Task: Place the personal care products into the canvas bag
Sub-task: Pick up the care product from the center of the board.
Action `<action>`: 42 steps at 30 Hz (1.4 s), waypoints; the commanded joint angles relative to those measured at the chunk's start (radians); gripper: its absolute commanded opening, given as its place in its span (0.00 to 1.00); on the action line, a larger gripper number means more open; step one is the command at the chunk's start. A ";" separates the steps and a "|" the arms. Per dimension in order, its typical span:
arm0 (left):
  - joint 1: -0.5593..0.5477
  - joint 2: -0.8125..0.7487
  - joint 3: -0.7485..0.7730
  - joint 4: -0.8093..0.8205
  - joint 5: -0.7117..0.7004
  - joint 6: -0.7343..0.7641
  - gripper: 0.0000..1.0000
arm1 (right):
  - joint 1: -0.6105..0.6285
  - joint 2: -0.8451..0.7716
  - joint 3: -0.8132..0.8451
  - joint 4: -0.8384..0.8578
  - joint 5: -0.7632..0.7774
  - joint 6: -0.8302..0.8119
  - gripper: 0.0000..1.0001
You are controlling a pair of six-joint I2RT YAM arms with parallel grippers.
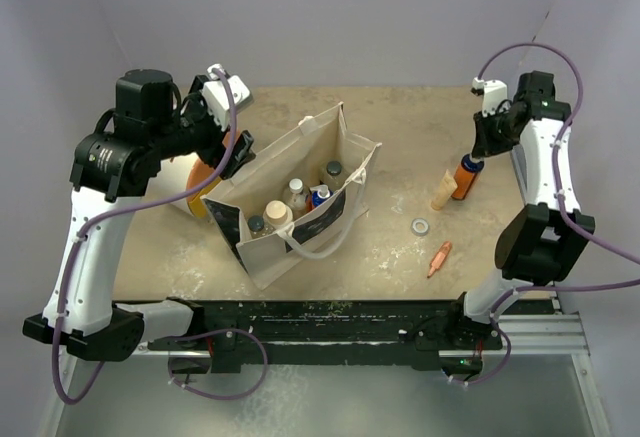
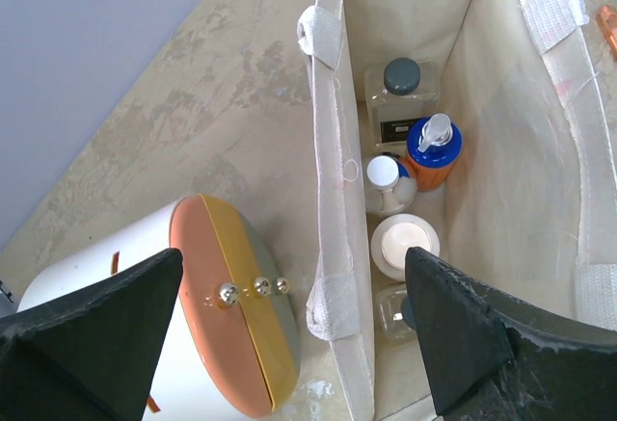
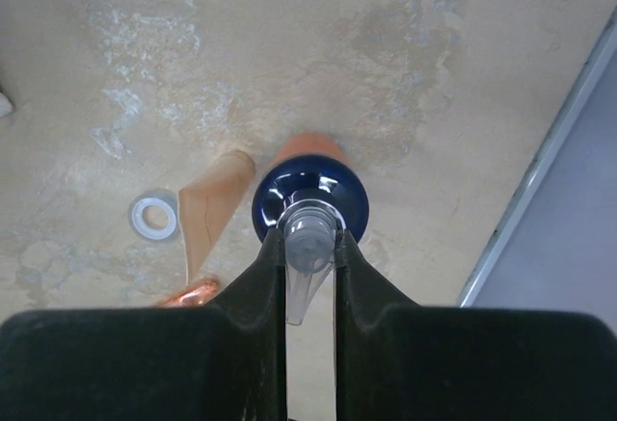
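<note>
**Right claw** (image 3: 309, 244): closed on the clear pump head of the orange bottle (image 3: 289, 204), with one finger pressed to each side of it. You see this bottle standing upright on the bench (image 3: 318, 45) straight below the claw, blue collar uppermost. Just left of the claw, the beige bottle (image 3: 214, 204) sits close against the orange bottle; whether the two touch cannot be told. Farther left of the claw lies a white ring (image 3: 154, 217). Nearer the claw, partly hidden behind a finger, lies a copper-coloured piece (image 3: 191, 295). In the top view all of these lie well apart from the bag (image 1: 285, 252), which stands far to this claw's left.

**Left claw** (image 2: 294, 259): open, jaws wide apart, gripping nothing. You find it hanging above the bag's side wall, which runs between the two fingers. Under one finger is the drum (image 2: 227, 325), lying on its side just beside the bag, its orange end turned towards the bag. Under the other finger is the bag's open mouth. Inside, ahead of the claw and close together, stand:
- a clear bottle (image 2: 400, 103) with a dark cap
- a pump bottle (image 2: 434, 151) with a blue collar
- a small white bottle (image 2: 386, 178)
- a tan-capped bottle (image 2: 405, 245)

A second clear bottle (image 2: 390, 310) shows nearest that finger, partly hidden
</note>
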 commanded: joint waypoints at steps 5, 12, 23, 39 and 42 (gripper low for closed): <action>0.027 -0.034 -0.031 0.010 0.004 0.014 0.99 | 0.069 -0.108 0.224 -0.034 -0.019 0.051 0.00; 0.040 -0.029 -0.041 -0.001 0.033 0.027 0.99 | 0.222 -0.156 0.352 -0.045 0.054 0.078 0.00; 0.050 0.011 -0.111 -0.004 -0.002 0.070 0.99 | 0.409 -0.178 0.599 -0.066 0.073 0.123 0.00; 0.065 0.022 -0.205 -0.092 0.046 0.187 0.99 | 0.495 -0.203 0.814 -0.064 -0.092 0.171 0.00; 0.077 0.024 -0.190 -0.105 0.043 0.196 0.99 | 0.534 -0.186 0.853 -0.067 -0.102 0.177 0.00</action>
